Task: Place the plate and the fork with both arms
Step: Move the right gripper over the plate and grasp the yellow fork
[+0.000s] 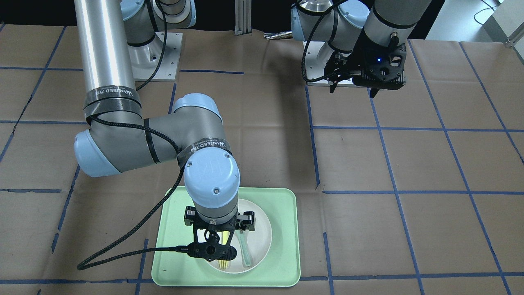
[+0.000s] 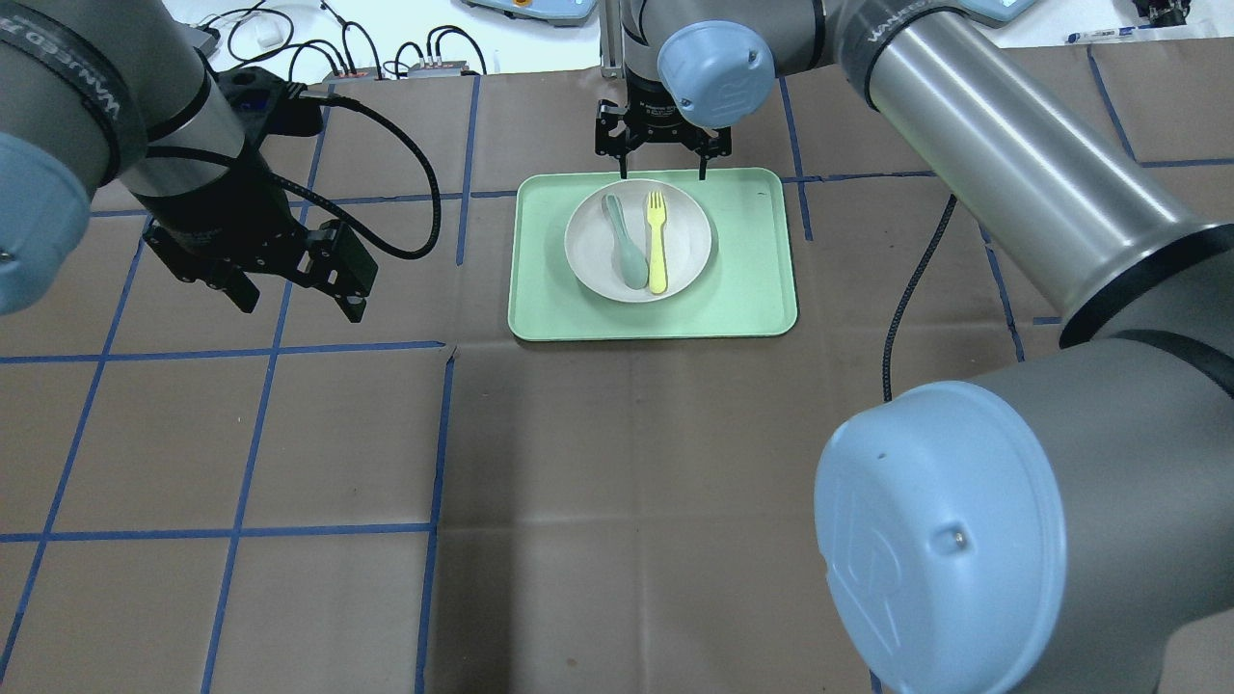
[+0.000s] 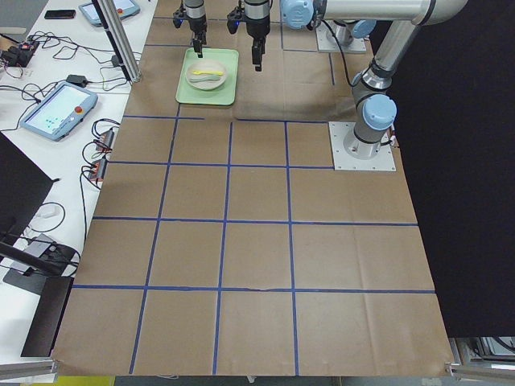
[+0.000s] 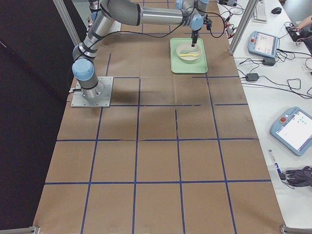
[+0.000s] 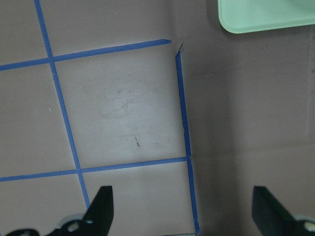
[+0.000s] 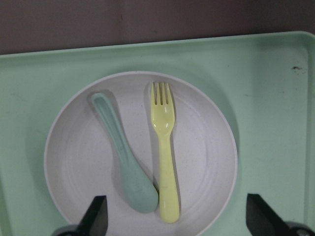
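Note:
The off-white plate (image 2: 689, 241) sits in the light-green tray (image 2: 752, 289) at the far middle of the table. The pale-yellow fork (image 2: 657, 241) lies on the plate next to a grey-green spoon (image 2: 625, 241). My right gripper (image 2: 663, 173) is open and empty above the plate's far edge. In the right wrist view its fingertips (image 6: 96, 216) straddle the plate (image 6: 206, 162), with the fork (image 6: 165, 147) and spoon (image 6: 123, 157) between them. My left gripper (image 2: 299, 304) is open and empty, hovering over bare paper to the left of the tray.
Brown paper with a blue tape grid covers the table. The tray's corner (image 5: 266, 14) shows at the top of the left wrist view. The right arm's black cable (image 1: 123, 254) loops beside the tray (image 1: 282, 205). Operator pendants and cables lie beyond the table's far edge.

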